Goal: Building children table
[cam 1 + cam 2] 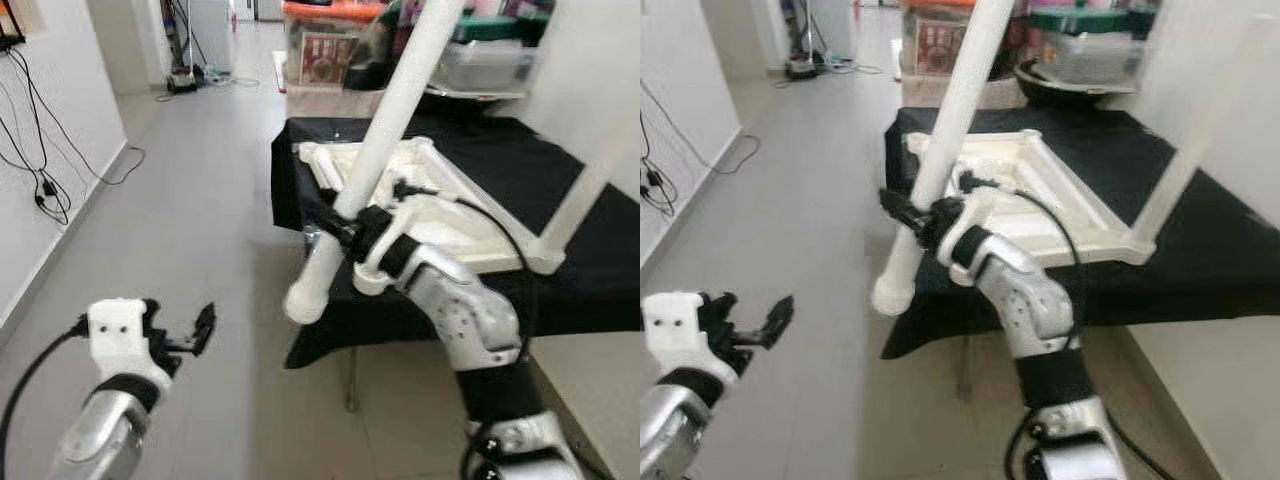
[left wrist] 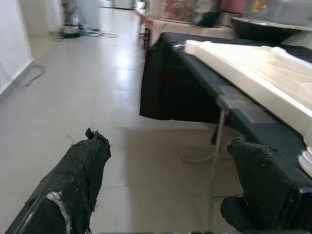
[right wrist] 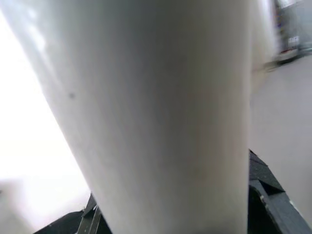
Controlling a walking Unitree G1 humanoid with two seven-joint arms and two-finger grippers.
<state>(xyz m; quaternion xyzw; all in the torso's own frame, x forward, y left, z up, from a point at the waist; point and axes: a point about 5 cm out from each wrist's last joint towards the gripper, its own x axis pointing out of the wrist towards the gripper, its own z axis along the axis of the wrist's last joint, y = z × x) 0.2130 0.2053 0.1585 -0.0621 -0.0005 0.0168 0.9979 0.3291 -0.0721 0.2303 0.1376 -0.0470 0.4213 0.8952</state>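
- Children's table top (image 1: 440, 215), white and turned underside up, lies on the black-draped counter (image 1: 590, 270) ahead of me, one leg (image 1: 590, 195) already standing at its near right corner.
- My right gripper (image 1: 345, 232) is clamped around a second white table leg (image 1: 385, 135), held low on the shaft; the leg leans up and away over the counter's near left edge, its rounded lower end hanging off the counter toward the floor.
- My left gripper (image 1: 190, 335) hovers over the grey floor tiles (image 1: 200, 200), left of the counter, fingers (image 2: 80, 175) spread apart and empty.
- I judge the leg light, rigid and smooth, probably plastic or painted tube, so it could twist or slip in a two-finger pinch. A hold nearer mid-shaft would steady it while the lower end is steered to a corner socket.
- The tabletop looks stiff and shallow-ribbed; it may slide on the cloth if pushed sideways, so the free gripper could brace its rim.
- The left wrist view adds the counter's folding metal leg (image 2: 217, 156) and the tabletop's near edge seen side-on.
- The right wrist view gives the leg's shaft pressed close to the lens, blurred, confirming a snug hold.
- The head views show storage bins (image 1: 330, 40) beyond the counter and cables (image 1: 40, 170) on the left wall.
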